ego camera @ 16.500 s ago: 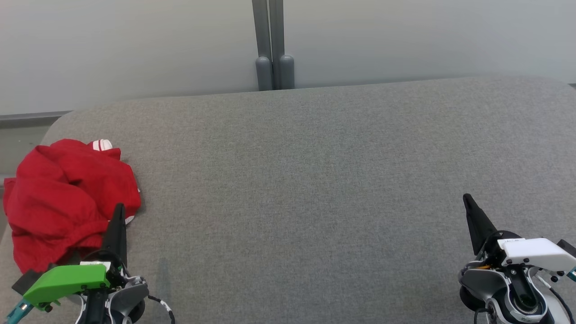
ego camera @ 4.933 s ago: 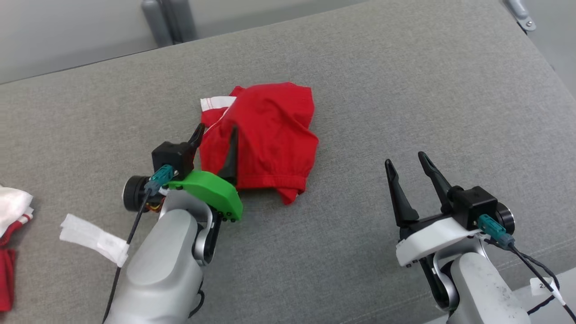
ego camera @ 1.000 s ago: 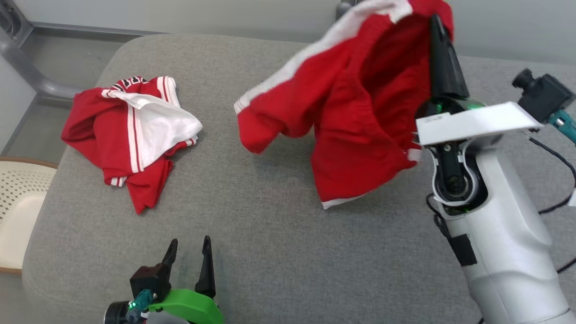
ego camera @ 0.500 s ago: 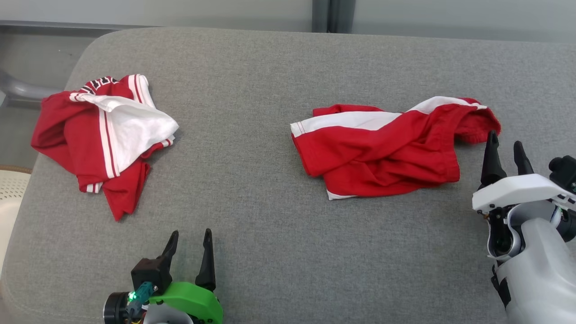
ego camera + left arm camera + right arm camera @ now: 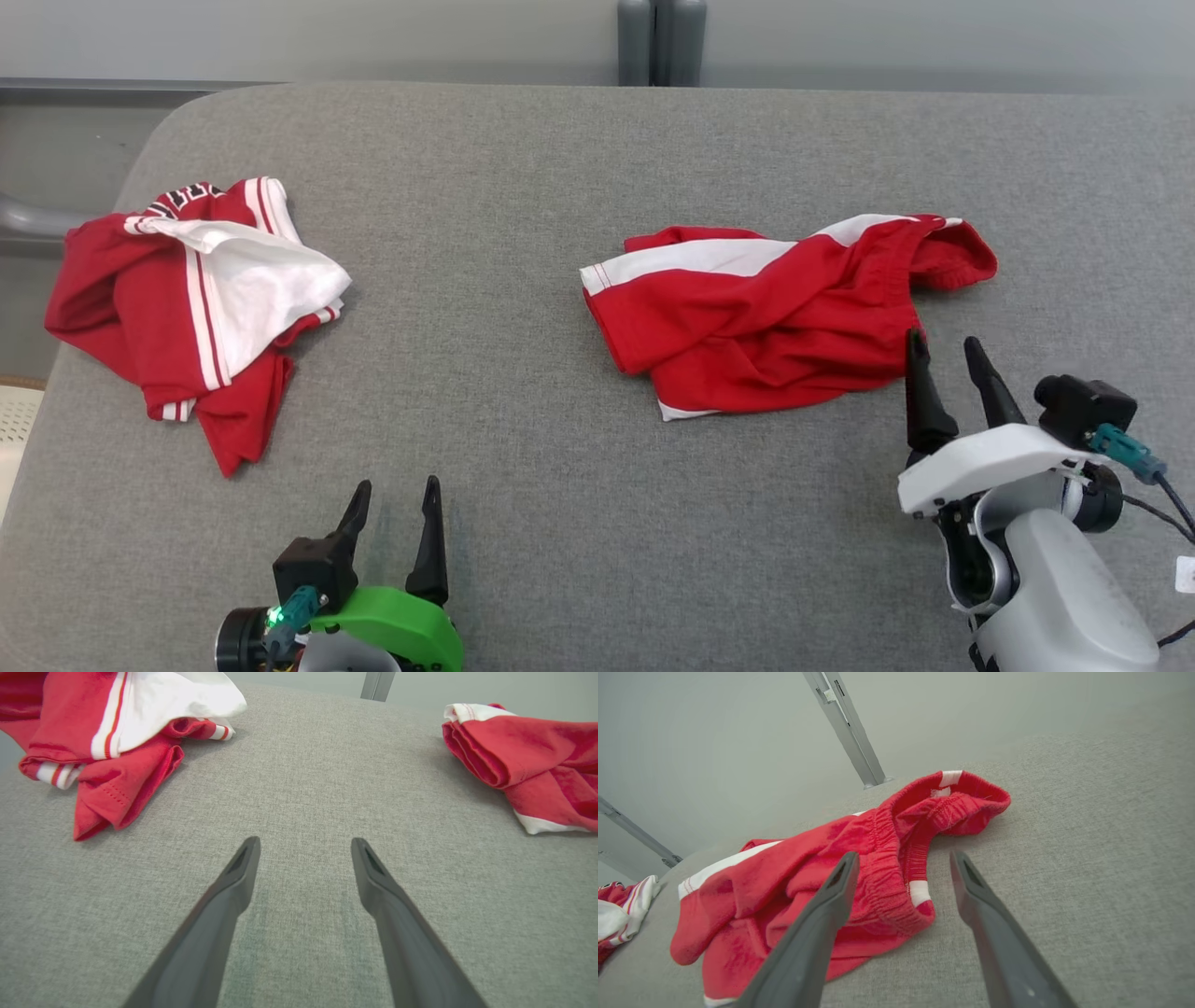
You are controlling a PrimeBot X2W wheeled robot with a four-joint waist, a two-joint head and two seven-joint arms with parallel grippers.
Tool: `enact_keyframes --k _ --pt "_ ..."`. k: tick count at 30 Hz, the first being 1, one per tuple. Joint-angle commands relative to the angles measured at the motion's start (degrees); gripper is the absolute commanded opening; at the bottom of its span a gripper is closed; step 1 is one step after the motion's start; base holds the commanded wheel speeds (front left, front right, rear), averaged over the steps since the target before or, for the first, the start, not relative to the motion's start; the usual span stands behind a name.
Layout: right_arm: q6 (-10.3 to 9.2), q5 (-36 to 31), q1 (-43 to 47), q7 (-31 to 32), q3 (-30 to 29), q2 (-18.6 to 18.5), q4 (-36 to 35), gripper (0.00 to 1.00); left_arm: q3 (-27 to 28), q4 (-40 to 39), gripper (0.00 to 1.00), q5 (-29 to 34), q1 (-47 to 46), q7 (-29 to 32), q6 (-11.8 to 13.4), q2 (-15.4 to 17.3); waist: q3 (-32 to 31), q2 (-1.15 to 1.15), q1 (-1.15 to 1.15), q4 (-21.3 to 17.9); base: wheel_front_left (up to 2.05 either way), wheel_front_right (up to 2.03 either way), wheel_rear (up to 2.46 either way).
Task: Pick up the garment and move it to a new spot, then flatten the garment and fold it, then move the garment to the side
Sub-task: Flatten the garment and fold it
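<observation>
Garment (image 5: 775, 327): one; red, white side stripe, apparently shorts; crumpled, right of centre on grey counter (image 5: 523, 233). Second red-white garment (image 5: 196, 299): one, far left. Left gripper (image 5: 397, 487), right gripper (image 5: 943, 341): jaws spread.

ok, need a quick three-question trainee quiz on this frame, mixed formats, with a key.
1. True or false: the right gripper is shut on the red shorts.
2. Where does the red-and-white jersey lie? A) at the left end of the grey cushion; B) under the shorts; C) draped over the right gripper.
3. Fill in: the shorts lie ____, not flattened.

Key:
1. False. The right gripper is open and empty, by the elastic waistband.
2. A.
3. Crumpled.
</observation>
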Motion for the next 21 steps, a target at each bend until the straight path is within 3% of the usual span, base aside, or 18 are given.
enact_keyframes --k 1,9,21 --pt "0.02 -0.26 1.48 -0.02 1.34 -0.93 -0.95 1.00 0.10 -0.08 1.00 -0.01 0.18 -0.03 -0.04 0.20 0.07 0.00 0.00 0.03 0.00 0.00 0.00" --pt "0.02 0.61 3.57 -0.02 2.70 -1.56 -3.67 1.00 0.50 -0.17 1.00 -0.09 0.39 -0.03 0.01 0.20 0.34 0.00 0.00 0.03 0.00 0.00 0.00" --pt "0.02 4.58 -6.47 -0.02 2.43 -2.46 0.11 1.00 -0.38 -0.20 1.00 0.04 -0.80 -0.03 -0.17 0.20 2.10 0.00 0.00 1.19 0.00 0.00 0.00"
